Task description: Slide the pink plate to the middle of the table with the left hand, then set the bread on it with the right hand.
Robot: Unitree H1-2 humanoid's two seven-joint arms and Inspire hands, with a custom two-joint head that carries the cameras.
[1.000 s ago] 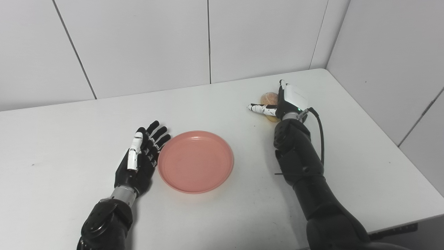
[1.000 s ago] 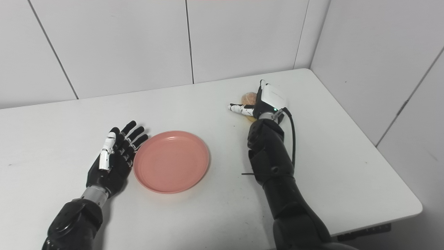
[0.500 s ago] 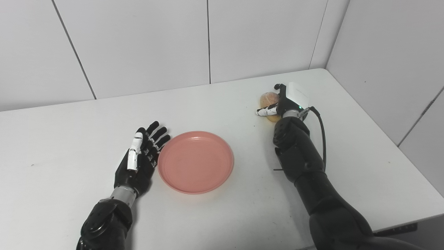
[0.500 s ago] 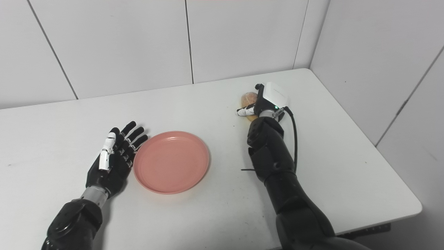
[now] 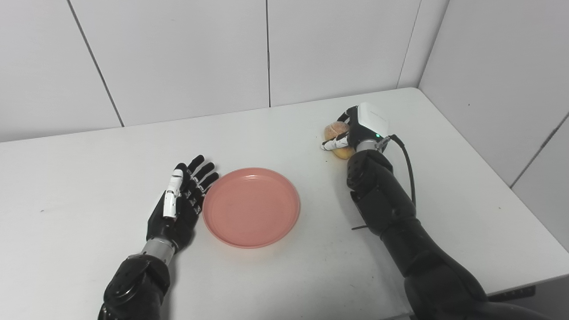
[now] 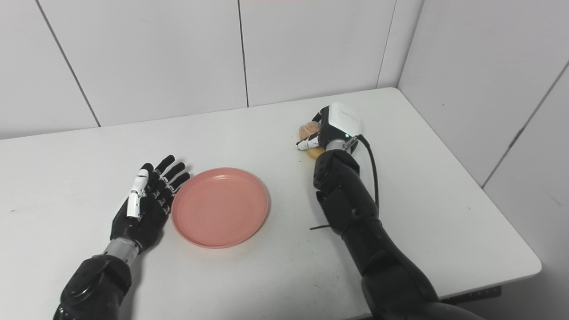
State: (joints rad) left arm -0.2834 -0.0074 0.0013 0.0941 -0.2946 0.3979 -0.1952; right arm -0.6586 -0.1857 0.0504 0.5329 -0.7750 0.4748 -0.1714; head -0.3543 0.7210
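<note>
Golden bread [image 5: 336, 130] now sits inside the right hand [image 5: 355, 131], whose fingers have curled shut around it since a second ago: grasped, ready to lift. Plate [image 5: 251, 206] lies just beside the open, empty left hand's [image 5: 178, 206] fingertips.

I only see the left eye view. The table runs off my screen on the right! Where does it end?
Observer: In the right eye view the table ends in a rounded front corner.
Operator: What's past that corner?
Observer: The grey wall, which runs on down below the tabletop.
Operator: Is the bread close to that corner?
Observer: No. The bread is far back from it, with the right robot hand wrapped around it.
</note>
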